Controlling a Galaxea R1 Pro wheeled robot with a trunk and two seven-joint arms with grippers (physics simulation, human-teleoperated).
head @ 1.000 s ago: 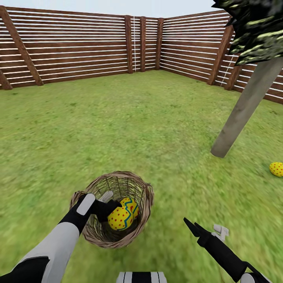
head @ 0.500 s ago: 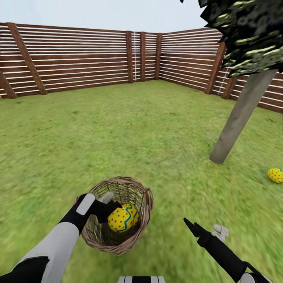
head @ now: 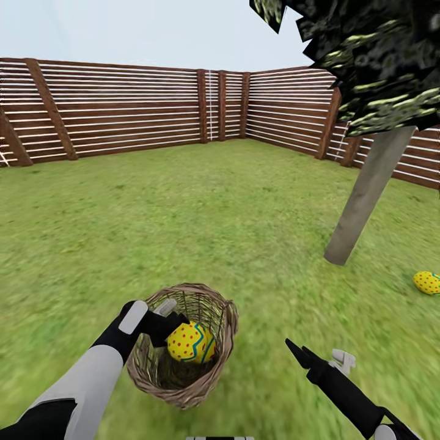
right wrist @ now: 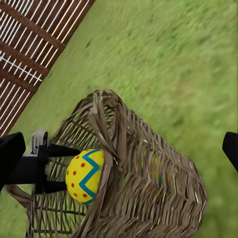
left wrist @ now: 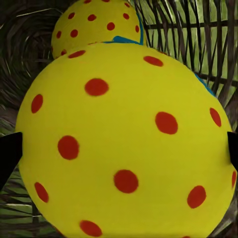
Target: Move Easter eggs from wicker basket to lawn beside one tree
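The wicker basket [head: 211, 373] stands on the lawn [head: 183, 214] just ahead of me, its mouth tipped a little my way. My left gripper [head: 177, 330] reaches into it and is shut on a yellow Easter egg [head: 190, 342] with red dots and a blue zigzag. In the left wrist view that egg [left wrist: 124, 144] sits between the fingertips [left wrist: 7, 153], and a second egg [left wrist: 96, 22] lies deeper in the basket. A third egg [head: 426, 282] lies on the grass right of the tree [head: 363, 195]. My right gripper [head: 318, 354] hovers open to the right of the basket [right wrist: 144, 193].
A brown slatted fence [head: 122, 110] rings the garden at the back and right. The tree's dark foliage [head: 373, 61] hangs overhead at the upper right. Open grass stretches between the basket and the trunk.
The whole view has tilted upward, showing more sky and foliage. My left gripper still holds the egg inside the basket; the right arm keeps its pose.
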